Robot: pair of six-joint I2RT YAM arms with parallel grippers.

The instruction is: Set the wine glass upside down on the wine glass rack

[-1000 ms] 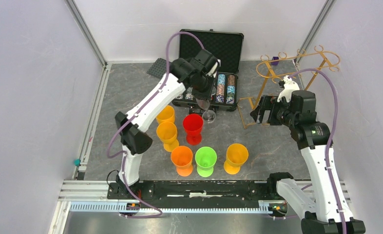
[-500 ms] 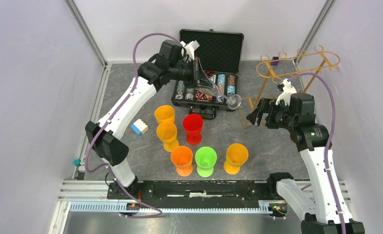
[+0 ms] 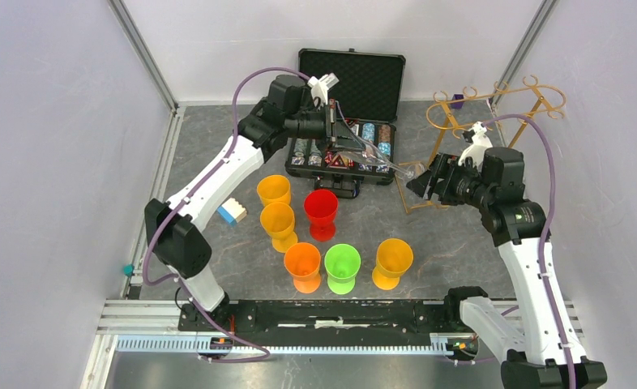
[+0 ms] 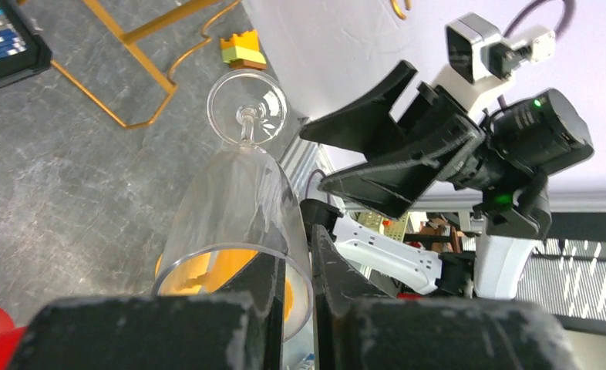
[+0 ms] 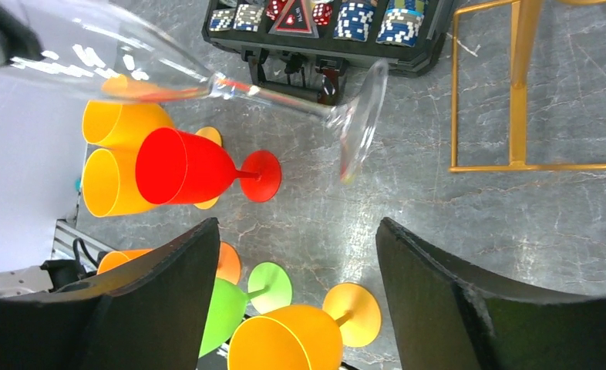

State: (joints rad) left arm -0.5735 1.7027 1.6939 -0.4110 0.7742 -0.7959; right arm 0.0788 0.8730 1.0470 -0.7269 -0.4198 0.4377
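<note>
The clear wine glass (image 3: 374,154) hangs nearly level in the air over the front of the chip case. My left gripper (image 3: 335,130) is shut on its rim, one finger inside the bowl (image 4: 230,200) and one outside. The foot (image 5: 359,116) points at my right gripper (image 3: 429,185), which is open just short of it with nothing between its fingers (image 5: 439,285). The gold wire wine glass rack (image 3: 438,147) stands at the back right, behind the right gripper. Its rectangular base (image 5: 516,100) lies on the grey floor.
An open black case of poker chips (image 3: 349,154) sits at the back centre. Several coloured plastic goblets stand in the middle, among them red (image 3: 321,211), green (image 3: 341,266) and orange (image 3: 393,261). A small toy brick (image 3: 232,211) lies left of them. Walls close both sides.
The left arm has lifted the wine glass higher and tipped it onto its side, foot toward the right gripper. The right gripper has shifted slightly toward it.
</note>
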